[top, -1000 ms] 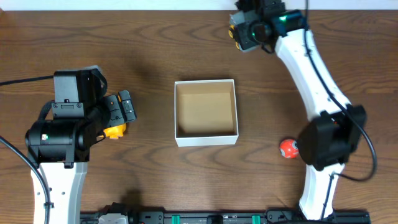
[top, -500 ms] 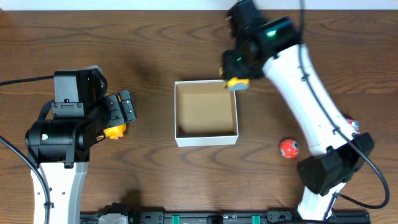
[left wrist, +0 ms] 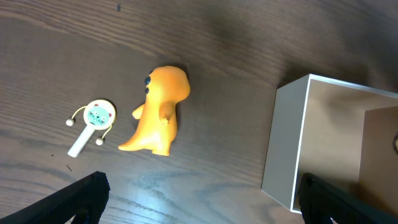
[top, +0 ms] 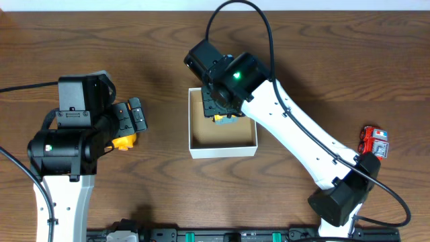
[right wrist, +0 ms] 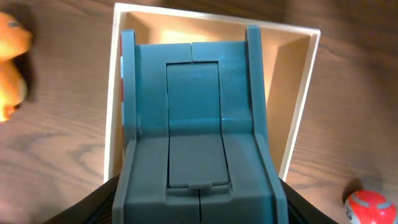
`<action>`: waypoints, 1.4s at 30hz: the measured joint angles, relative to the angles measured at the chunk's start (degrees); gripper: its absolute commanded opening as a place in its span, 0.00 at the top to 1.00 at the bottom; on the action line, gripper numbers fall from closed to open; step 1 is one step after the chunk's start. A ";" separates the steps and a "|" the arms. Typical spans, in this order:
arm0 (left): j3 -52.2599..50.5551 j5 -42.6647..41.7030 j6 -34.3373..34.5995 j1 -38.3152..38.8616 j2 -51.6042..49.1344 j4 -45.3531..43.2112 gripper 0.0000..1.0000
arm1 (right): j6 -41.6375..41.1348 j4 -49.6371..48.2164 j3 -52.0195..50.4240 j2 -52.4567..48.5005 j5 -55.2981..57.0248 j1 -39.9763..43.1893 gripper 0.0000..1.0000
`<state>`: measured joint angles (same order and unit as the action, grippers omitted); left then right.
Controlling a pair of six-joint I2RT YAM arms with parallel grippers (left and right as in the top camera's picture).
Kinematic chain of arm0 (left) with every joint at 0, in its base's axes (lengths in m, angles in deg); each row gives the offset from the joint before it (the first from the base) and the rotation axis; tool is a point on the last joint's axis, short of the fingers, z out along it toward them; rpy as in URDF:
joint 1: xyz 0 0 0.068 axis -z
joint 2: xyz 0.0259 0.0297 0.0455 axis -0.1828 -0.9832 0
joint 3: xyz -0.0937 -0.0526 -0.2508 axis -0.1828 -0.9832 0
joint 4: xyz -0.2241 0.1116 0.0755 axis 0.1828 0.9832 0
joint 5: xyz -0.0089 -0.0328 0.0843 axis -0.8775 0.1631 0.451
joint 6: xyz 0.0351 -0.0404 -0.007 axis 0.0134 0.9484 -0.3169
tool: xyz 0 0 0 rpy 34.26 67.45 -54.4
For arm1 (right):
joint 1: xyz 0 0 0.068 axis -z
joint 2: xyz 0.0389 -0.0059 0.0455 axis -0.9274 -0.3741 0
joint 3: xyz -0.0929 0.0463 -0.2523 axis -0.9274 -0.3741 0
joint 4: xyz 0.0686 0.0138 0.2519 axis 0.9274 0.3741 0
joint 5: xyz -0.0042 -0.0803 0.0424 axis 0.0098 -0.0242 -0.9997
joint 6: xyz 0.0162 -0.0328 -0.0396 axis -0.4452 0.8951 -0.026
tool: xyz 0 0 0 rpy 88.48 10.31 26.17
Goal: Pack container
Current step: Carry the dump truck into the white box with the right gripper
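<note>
The container (top: 224, 150), a white-walled square box with a brown inside, stands at the table's middle. My right gripper (top: 224, 111) hangs over its far half, shut on a blue-grey toy vehicle (right wrist: 196, 124) with yellow parts. In the right wrist view this toy fills the frame above the container (right wrist: 299, 106). My left gripper (top: 134, 117) stands open to the left of the box, over an orange dinosaur toy (left wrist: 159, 112). Nothing lies between its fingers (left wrist: 84, 199). In the left wrist view the container's near wall (left wrist: 283, 146) is at the right.
A small white round rattle-like toy (left wrist: 92, 122) lies beside the dinosaur. A red toy car (top: 375, 141) sits at the right edge of the table. A red ball (right wrist: 368, 208) rests on the wood to the right of the box.
My right arm has swung from the far right back of the table to above the container, carrying the toy. The left arm has not moved.
</note>
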<state>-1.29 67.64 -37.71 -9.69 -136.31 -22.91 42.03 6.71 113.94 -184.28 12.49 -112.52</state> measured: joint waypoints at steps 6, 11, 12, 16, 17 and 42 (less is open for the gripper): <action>0.00 0.00 0.00 0.00 0.00 0.04 0.02 | -2.62 -9.05 -10.93 0.13 0.13 0.04 0.99; 0.00 -0.02 0.00 0.00 0.00 0.02 0.02 | -3.98 -14.12 -17.38 0.13 0.17 0.28 0.99; 0.00 0.00 0.00 0.00 0.00 0.02 0.02 | -4.15 -15.17 -18.47 0.13 0.22 0.44 0.99; 0.00 0.00 0.00 0.00 0.00 0.02 0.02 | -4.63 -18.99 -22.38 0.13 0.22 1.90 0.99; 0.00 -0.02 0.00 0.00 0.00 0.02 0.02 | -4.74 -20.04 -23.17 0.13 0.22 2.34 0.99; 0.00 -0.02 0.00 0.00 0.00 0.02 0.02 | -2.51 -30.60 -33.16 0.13 1.29 6.45 0.45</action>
<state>-1.29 67.62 -37.71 -9.69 -136.31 -22.89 39.51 -23.89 80.79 -184.15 13.78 -106.08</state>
